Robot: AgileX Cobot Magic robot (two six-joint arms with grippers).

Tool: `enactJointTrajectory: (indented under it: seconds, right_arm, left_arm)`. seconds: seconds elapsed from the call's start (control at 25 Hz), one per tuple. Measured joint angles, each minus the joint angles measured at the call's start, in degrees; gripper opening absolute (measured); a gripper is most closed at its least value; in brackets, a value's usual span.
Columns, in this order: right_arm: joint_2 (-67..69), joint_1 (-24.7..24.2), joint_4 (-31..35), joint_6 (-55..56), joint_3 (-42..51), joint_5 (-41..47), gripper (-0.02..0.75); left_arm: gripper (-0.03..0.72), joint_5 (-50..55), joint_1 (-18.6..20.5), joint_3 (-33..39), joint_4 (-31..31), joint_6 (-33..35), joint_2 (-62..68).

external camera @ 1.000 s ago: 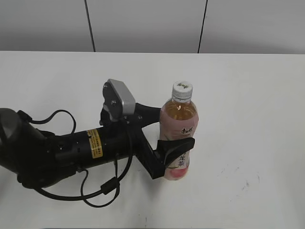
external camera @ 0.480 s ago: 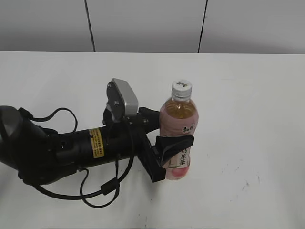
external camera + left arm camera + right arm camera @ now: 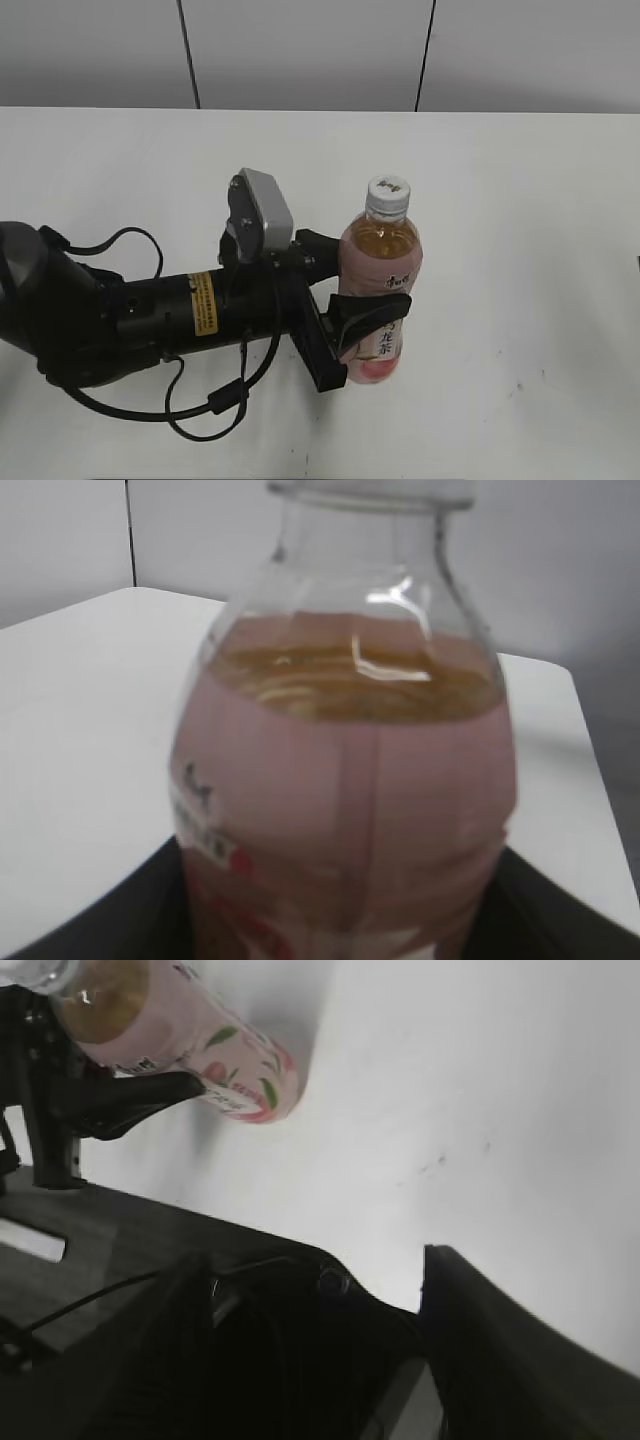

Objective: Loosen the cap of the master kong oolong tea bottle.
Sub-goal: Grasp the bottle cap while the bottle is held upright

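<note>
A: Logging the exterior view first. What surrounds the work?

B: A white table point(image 3: 520, 200) against a grey panelled wall point(image 3: 300, 50). Black cables point(image 3: 215, 400) loop under the left arm point(image 3: 120, 320), which lies low across the table from the left. A grey camera box point(image 3: 262, 212) sits on its wrist. Nothing stands between the camera and the bottle except one gripper finger.

A: Gripper?

B: The left gripper point(image 3: 345, 295) is clamped on the master kong oolong tea bottle point(image 3: 378, 290) at mid-label: one finger point(image 3: 372, 312) wraps the front, the other sits behind. The bottle stands upright near the table's centre, amber tea filling it to the shoulder. The cap point(image 3: 388, 189) is on, white, with a dark mark on top, and nothing touches it.

A: Left wrist view?

B: The bottle point(image 3: 345, 780) fills the frame, with tea level just above the pink label. Dark finger edges show at both lower corners, against the bottle.

A: Right wrist view?

B: The right gripper point(image 3: 310, 1350) is well apart from the bottle point(image 3: 190, 1045), with its dark fingers spread and table visible between them. It holds nothing. The left gripper's finger point(image 3: 140, 1095) crosses the label.
</note>
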Motion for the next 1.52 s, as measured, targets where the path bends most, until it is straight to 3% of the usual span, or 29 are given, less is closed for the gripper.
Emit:
enactJointTrajectory:
  seconds: [0.24,0.48,0.68,0.96,1.52]
  right_arm:
    - [17.68,8.87,1.62,1.48,-14.10,4.17,0.484]
    - [29.85,22.05,-7.11,13.48,-27.14,6.04,0.482]
    - [37.86,27.75,-9.05,18.66,-34.84,7.49,0.482]
    - [43.11,28.71,-10.67,22.02,-40.48,7.93,0.482]
    - [47.80,28.71,-12.17,23.12,-41.51,8.20,0.482]
  left_arm:
    - [0.405,-0.10,0.05,0.00,0.40,-0.05,0.00]
    - [0.405,-0.17,0.05,0.00,0.58,-0.05,0.00]
    - [0.405,-0.17,0.05,0.00,0.58,-0.09,0.00]
    - [0.405,-0.17,0.05,0.00,0.58,-0.09,0.00]
    - [0.405,-0.17,0.05,0.00,0.58,-0.16,0.00]
